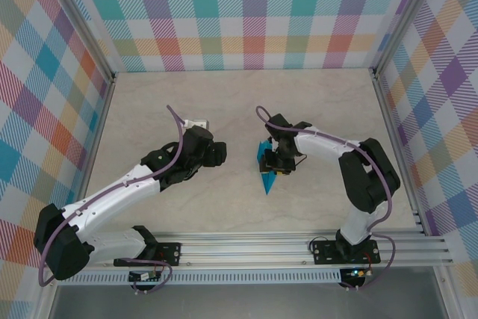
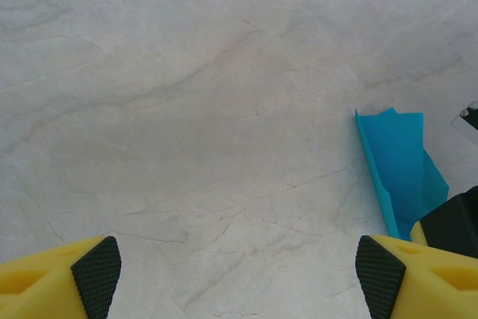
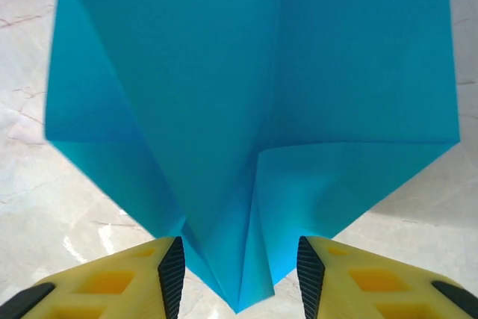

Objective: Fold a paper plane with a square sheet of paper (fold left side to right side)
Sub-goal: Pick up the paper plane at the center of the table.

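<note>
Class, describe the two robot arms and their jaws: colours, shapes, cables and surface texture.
Left arm and right arm: white shells, black joints, a purple cable along each. The jaws are yellow fingers faced with black cross-hatched pads.

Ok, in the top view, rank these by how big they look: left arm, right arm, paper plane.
1. Left arm, stretched out, covers the most.
2. Right arm, folded up, covers somewhat less; the gap may be pose alone.
3. Paper plane, by far the smallest.
</note>
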You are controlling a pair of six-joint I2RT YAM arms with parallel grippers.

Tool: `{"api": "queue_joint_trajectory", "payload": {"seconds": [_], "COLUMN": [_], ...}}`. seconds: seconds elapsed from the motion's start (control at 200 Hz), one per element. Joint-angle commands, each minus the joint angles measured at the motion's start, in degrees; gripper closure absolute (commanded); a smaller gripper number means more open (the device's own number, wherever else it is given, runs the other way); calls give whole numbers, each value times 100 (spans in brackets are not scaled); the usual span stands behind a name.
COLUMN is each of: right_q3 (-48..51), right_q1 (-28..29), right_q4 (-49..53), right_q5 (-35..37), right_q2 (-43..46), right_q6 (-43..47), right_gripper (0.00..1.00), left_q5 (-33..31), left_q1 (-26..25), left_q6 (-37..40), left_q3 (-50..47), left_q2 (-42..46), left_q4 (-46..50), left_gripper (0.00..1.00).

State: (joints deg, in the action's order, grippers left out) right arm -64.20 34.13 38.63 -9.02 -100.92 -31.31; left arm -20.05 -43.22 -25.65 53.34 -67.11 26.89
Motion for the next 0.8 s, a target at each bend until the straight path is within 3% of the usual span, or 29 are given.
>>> {"api": "queue_joint_trajectory", "payload": {"seconds": [0.0,0.19,0.535,0.795], "right_q3": [-234,-549,-1726,-3480], "right_q1": [84,215,144,-153], "right_q4": [-19,97,1082,1830], "right_q5": [-25,114,885,899], "right_q2": [-202,-536,-1012,-1972], "right_q6": [-79,-24,280,363], "right_gripper": [58,64,89,90], "left_q5": [-4,-32,-235,-382], "left_q1": [51,55,54,51], "left_q6": [60,69,166,318], "left_q3": [-60,-67,-34,18], "left_q2": [-26,-41,209,347], "left_q4": [-19,26,164,349], "left_gripper": [15,14,11,9]}}
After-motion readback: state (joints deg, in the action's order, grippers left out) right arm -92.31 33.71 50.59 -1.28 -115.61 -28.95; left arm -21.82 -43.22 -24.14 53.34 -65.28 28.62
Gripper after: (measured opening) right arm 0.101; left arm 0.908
